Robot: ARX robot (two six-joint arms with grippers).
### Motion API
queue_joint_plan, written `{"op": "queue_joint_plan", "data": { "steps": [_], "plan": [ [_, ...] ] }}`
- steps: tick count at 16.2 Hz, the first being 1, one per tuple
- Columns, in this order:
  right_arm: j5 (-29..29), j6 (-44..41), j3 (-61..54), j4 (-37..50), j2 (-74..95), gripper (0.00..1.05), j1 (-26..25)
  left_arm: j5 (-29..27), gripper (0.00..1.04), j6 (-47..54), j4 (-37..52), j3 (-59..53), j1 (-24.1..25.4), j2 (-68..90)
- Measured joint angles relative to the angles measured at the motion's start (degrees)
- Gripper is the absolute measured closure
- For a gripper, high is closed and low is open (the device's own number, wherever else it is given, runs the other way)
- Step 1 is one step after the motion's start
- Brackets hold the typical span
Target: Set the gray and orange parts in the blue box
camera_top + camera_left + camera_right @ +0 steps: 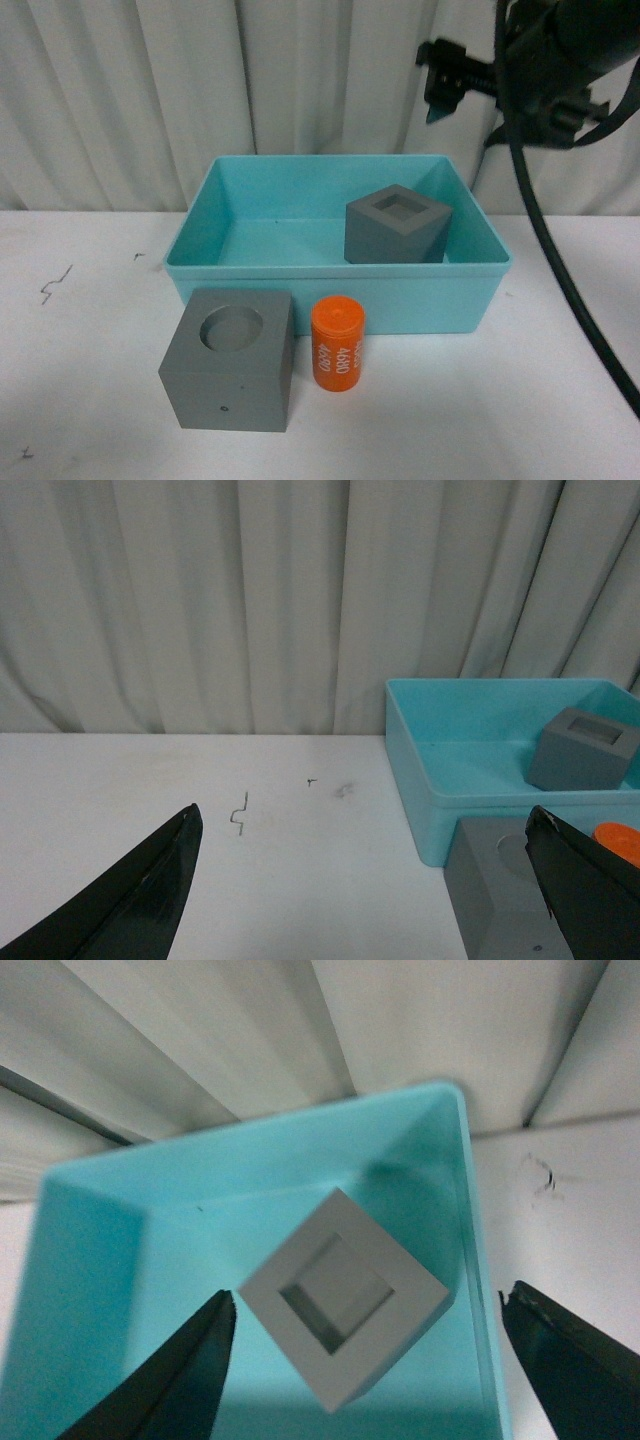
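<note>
**Hazards.** The matte gray cube with a round recess (230, 360) and the small orange cylinder with white digits (338, 345) stand outside the light turquoise-blue plastic box (400, 300). Both lie ahead of the left gripper (365, 818), off toward its right finger. They stand just beside each other. We judge that an off-centre approach to the cube could push it into the cylinder, which could topple and roll. The cube is broad, so a finger could land on its top face rather than pass its side. The matte gray cube with a square recess (345, 1295) lies inside the box, directly below the right gripper (367, 1300). A part lowered at that spot could land on it.

**Pose.** The left gripper is spread wide and empty. It sits well above the white table (150, 780) and points toward the curtain (250, 600). The right gripper is also spread wide and empty. It is held high above the box and looks down into it, and its black cable (575, 290) hangs beside the box.
</note>
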Motion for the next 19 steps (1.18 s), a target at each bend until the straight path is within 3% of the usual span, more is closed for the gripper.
{"op": "queue_joint_plan", "data": {
  "steps": [2, 5, 6, 8, 10, 13, 14, 16, 19],
  "plan": [
    [-2.1, 0.0, -8.5, 7.4, -11.1, 0.04, -0.8, 0.0, 0.07, 0.0, 0.0, 0.0, 0.0, 0.0],
    [-7.4, -0.2, -22.9, 14.7, -32.1, 0.06, -1.8, 0.0, 0.07, 0.0, 0.0, 0.0, 0.0, 0.0],
    [-4.5, -2.6, -28.9, 20.9, -39.1, 0.11, -1.6, 0.0, 0.07, 0.0, 0.0, 0.0, 0.0, 0.0],
    [10.9, -12.9, -44.1, 31.0, -53.9, 0.35, -3.3, 0.0, 0.07, 0.0, 0.0, 0.0, 0.0, 0.0],
    [12.4, -17.5, -56.8, 36.3, -62.5, 0.60, -5.7, 0.0, 0.07, 0.0, 0.0, 0.0, 0.0, 0.0],
    [10.0, -19.0, -69.7, 39.6, -66.7, 0.97, -6.9, 0.0, 0.07, 0.0, 0.0, 0.0, 0.0, 0.0],
    [8.9, -19.3, -72.7, 41.3, -70.3, 1.03, -8.3, 0.0, 0.07, 0.0, 0.0, 0.0, 0.0, 0.0],
    [6.3, -19.3, -77.6, 41.9, -74.0, 1.03, -12.0, 0.0, 0.07, 0.0, 0.0, 0.0, 0.0, 0.0],
    [5.7, -19.4, -82.5, 41.5, -79.3, 1.03, -11.6, 0.0, 0.07, 0.0, 0.0, 0.0, 0.0, 0.0]
  ]
}}
